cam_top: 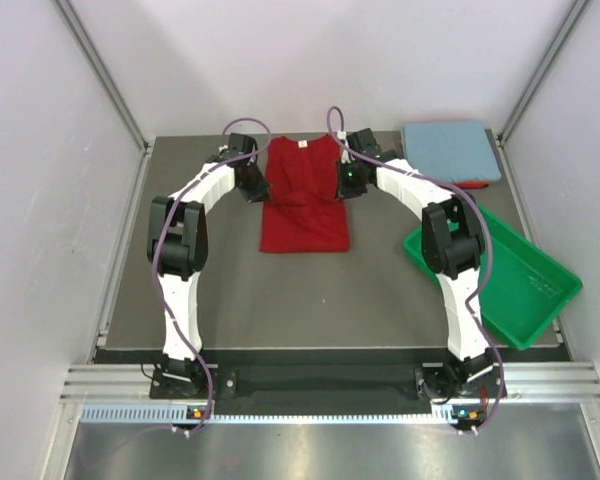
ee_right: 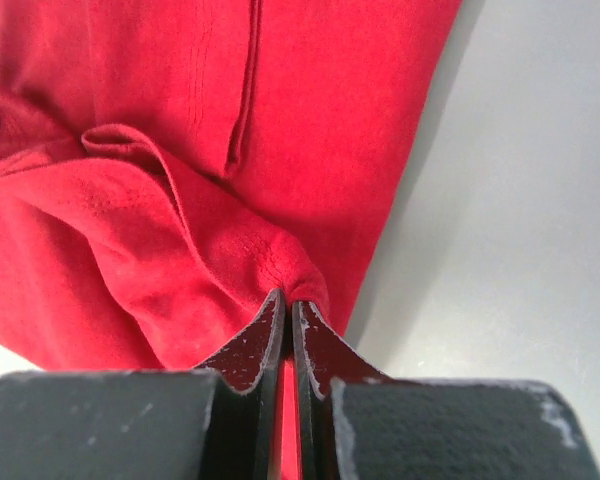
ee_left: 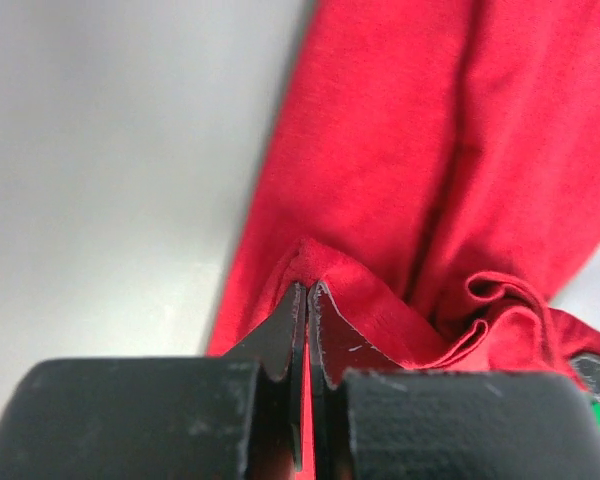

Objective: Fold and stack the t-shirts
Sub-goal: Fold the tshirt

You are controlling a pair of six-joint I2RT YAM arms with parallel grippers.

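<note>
From above, the red t-shirt (cam_top: pixel 303 200) lies at the far middle of the table (cam_top: pixel 380 300) — the left gripper (cam_top: pixel 255 185) is at its left edge, the right gripper (cam_top: pixel 348 183) at its right edge. A folded light blue t-shirt (cam_top: pixel 448 150) rests in the far right corner, beside the green tray (cam_top: pixel 520 285).

Left wrist view: the left gripper (ee_left: pixel 308 300) is fully closed, pinching a fold of red cloth.

Right wrist view: the right gripper (ee_right: pixel 287 305) is closed the same way — red cloth between its fingers.
</note>
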